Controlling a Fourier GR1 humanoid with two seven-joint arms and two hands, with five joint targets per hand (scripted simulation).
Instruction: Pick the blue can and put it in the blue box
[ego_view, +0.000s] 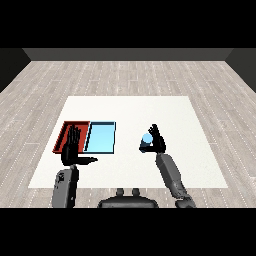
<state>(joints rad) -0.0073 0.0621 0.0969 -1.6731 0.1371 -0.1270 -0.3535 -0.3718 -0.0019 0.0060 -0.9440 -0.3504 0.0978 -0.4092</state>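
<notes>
Right hand (157, 141) is curled round the blue can (146, 140), holding it upright to the right of the trays, apparently raised off the white desk (190, 150). It looks like a light, rigid cylinder with smooth sides, likely slippery, so a wrap around the middle suits it. The blue box (101, 137) lies well to the left, red tray (65, 134) beside it. Left hand (71, 147) hangs open-fingered over the red tray, just beside the blue box, so it could crowd the drop.

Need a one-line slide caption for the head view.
Right hand curled round the blue can, right of the light blue tray; left hand open over the red tray.
</notes>
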